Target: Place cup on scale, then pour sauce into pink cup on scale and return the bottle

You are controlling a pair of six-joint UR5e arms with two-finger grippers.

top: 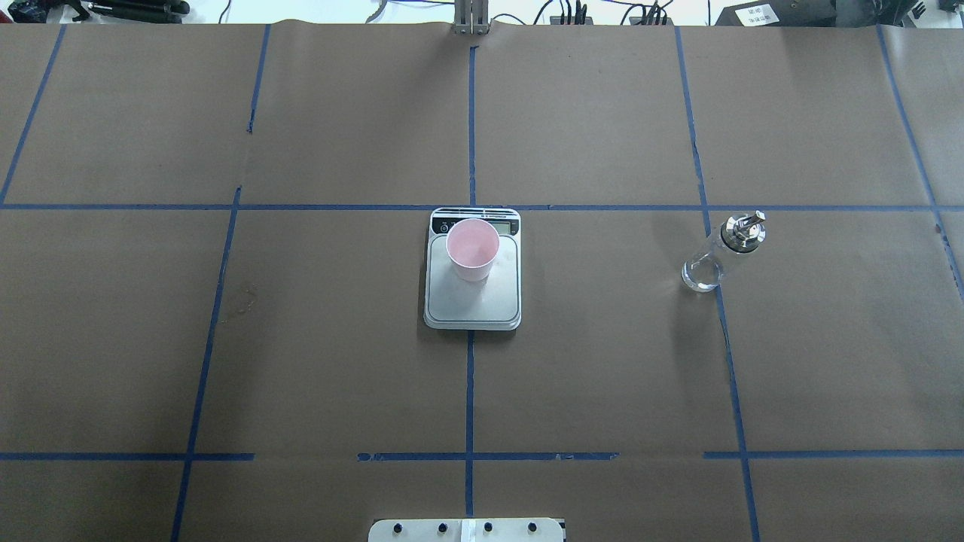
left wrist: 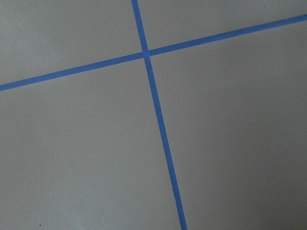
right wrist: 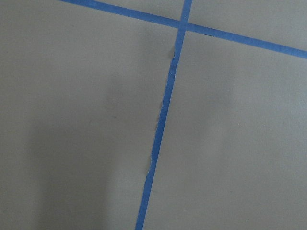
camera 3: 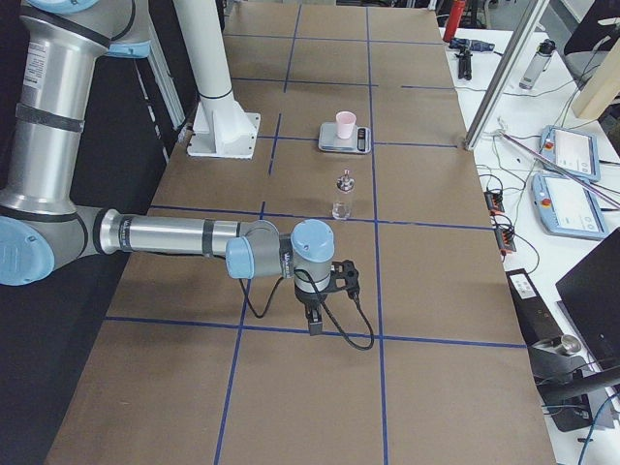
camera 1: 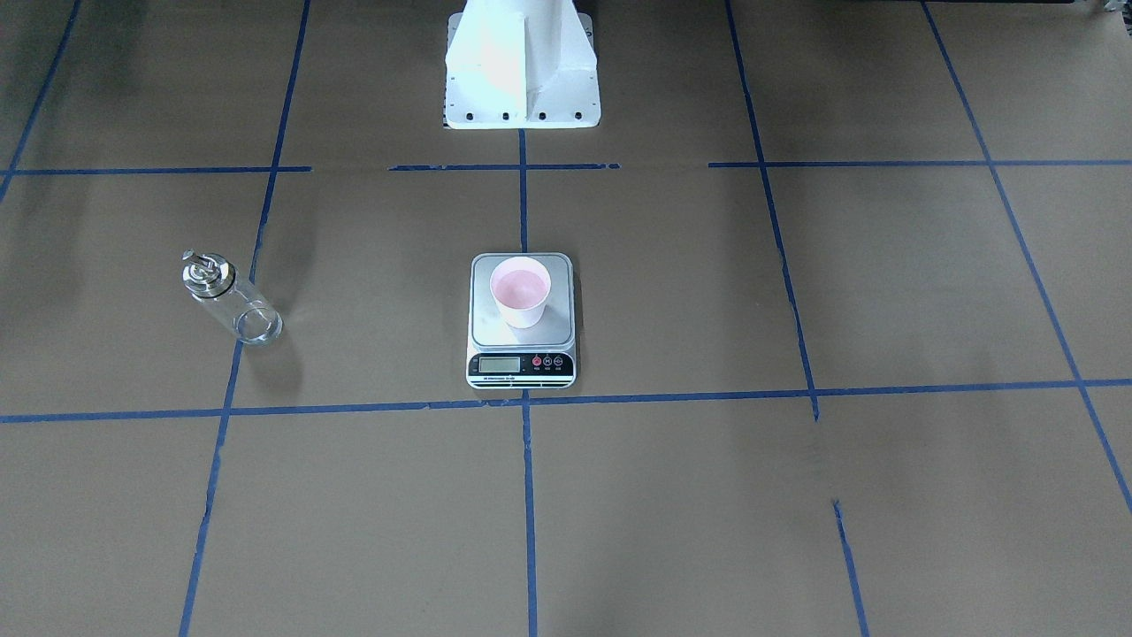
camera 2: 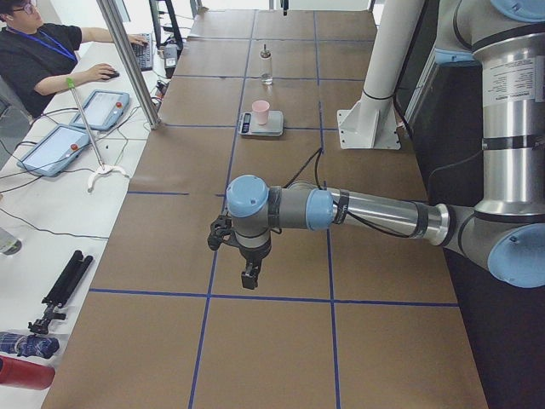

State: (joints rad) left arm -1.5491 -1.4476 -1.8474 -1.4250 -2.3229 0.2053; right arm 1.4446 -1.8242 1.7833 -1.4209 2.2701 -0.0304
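Simply one each: cup (camera 1: pixel 521 292) on scale (camera 1: pixel 495 334), bottle (camera 1: pixel 232 301); left gripper (camera 2: pixel 249 279), right gripper (camera 3: pixel 315 324), openness unclear.

The left arm (camera 2: pixel 375 213) and right arm (camera 3: pixel 174 235) had silver tubes, grey joint housings and pale blue round caps. Black cable (camera 3: pixel 368 344) looped to the right tool (camera 3: pixel 315 323). The white pedestal (camera 1: pixel 522 80) showed dark bolts

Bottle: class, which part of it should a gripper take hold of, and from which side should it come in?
Grip the bottle around its clear round body, below the metal cap. It stands upright and alone, so come in level from the side away from the scale. That probably leaves the cap free for pouring.
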